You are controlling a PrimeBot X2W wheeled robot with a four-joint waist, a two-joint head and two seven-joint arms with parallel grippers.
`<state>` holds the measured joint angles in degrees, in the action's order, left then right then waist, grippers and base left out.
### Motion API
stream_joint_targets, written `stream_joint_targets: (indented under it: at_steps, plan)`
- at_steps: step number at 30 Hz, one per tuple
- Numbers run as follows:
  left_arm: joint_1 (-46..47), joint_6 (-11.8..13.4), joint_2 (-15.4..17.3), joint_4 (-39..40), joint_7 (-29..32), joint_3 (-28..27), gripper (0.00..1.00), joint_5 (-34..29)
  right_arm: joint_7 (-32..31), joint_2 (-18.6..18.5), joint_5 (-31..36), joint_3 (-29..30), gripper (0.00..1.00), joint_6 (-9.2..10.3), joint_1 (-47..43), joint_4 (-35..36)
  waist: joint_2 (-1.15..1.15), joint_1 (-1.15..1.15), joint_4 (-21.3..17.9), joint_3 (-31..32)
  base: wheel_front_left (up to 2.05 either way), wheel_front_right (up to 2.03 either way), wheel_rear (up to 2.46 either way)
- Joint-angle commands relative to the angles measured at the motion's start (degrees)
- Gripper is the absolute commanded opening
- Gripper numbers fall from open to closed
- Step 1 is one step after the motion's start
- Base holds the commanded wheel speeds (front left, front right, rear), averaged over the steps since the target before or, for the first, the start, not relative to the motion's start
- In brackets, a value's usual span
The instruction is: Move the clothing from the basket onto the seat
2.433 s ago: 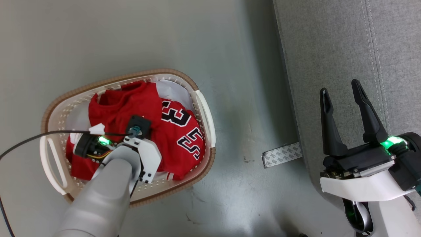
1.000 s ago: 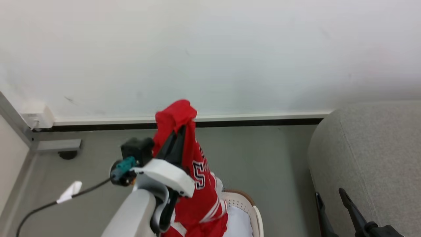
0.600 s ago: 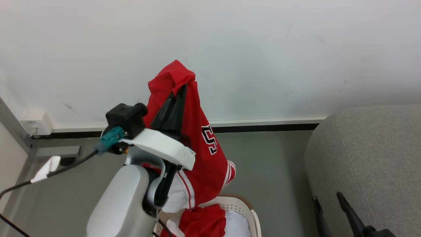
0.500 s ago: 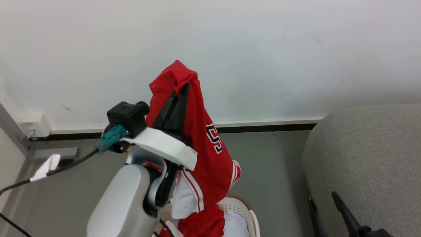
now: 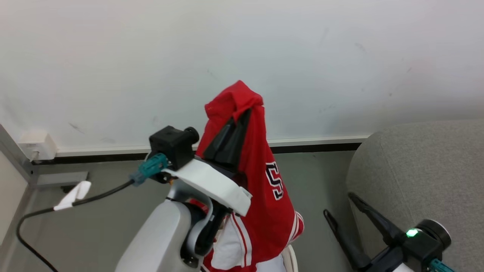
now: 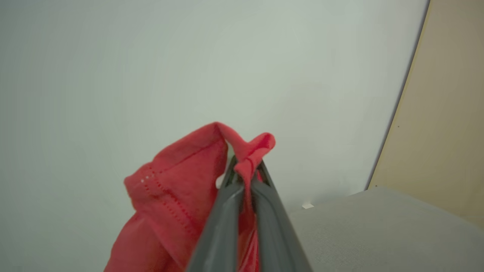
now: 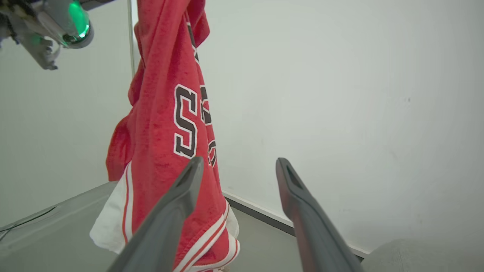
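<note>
Where the black cable point(image 5: 94, 194) trails off the left edge, the left gripper point(image 5: 245, 113) stands raised. Its fingers are pinched together on a fold of the red jersey point(image 5: 272, 211), which hangs down and hides only their tips. A sliver of the basket point(image 5: 292, 260) peeks out under the hem, the rest cut off. Further right, the right gripper point(image 5: 339, 204) hangs with fingers apart, just beside the grey seat point(image 5: 423, 170).

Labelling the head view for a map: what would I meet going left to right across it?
White wall box → white cable tag → red jersey → right gripper → grey seat.
</note>
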<state>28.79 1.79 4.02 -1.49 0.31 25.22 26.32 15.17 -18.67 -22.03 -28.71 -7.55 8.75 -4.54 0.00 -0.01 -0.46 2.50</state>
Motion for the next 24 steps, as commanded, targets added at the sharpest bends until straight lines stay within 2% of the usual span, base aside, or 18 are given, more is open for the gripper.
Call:
stream_joint_targets:
  at_steps: [1, 4, 5, 8, 18, 24]
  plan:
    - [-0.9, -0.3, -0.2, 0.6, 0.3, 0.8, 0.00, 0.7, -0.1, -2.7, -2.4, -4.0, 1.00, 0.12, 3.4, -0.7, 0.00, 0.01, 0.3, 0.1, 0.00, 0.00, 0.00]
    - [-1.0, -0.7, -0.4, 0.6, 0.6, 2.3, 0.00, 1.4, -0.7, -5.5, -5.3, -10.0, 1.00, 0.12, 8.8, -2.1, 0.00, 0.01, 0.6, 0.1, 0.00, 0.00, 0.00]
    - [-1.0, -0.7, -0.4, 0.6, 0.6, 2.3, 0.00, 1.4, -0.7, -5.5, -5.3, -10.0, 1.00, 0.12, 8.8, -2.1, 0.00, 0.01, 0.6, 0.1, 0.00, 0.00, 0.00]
    - [-1.2, -1.0, -0.6, 0.3, 0.7, 3.7, 0.00, 1.9, -1.3, -6.4, -6.8, -15.0, 1.00, 0.13, 14.4, -5.0, 0.00, 0.01, 0.9, 0.2, 0.00, 0.00, 0.00]
    - [0.3, -2.2, -0.9, -0.9, 1.8, 9.3, 0.00, 3.8, -1.1, -3.2, -14.3, -31.9, 1.00, 0.13, 28.8, -18.1, 0.00, 0.01, 2.8, 1.0, 0.00, 0.00, 0.00]
    - [0.8, -1.9, -1.0, -1.1, 1.9, 11.6, 0.00, 5.9, -0.4, -1.5, -20.4, -38.0, 1.00, 0.13, 33.0, -25.1, 0.00, 0.01, 3.9, 1.4, 0.00, 0.00, 0.00]
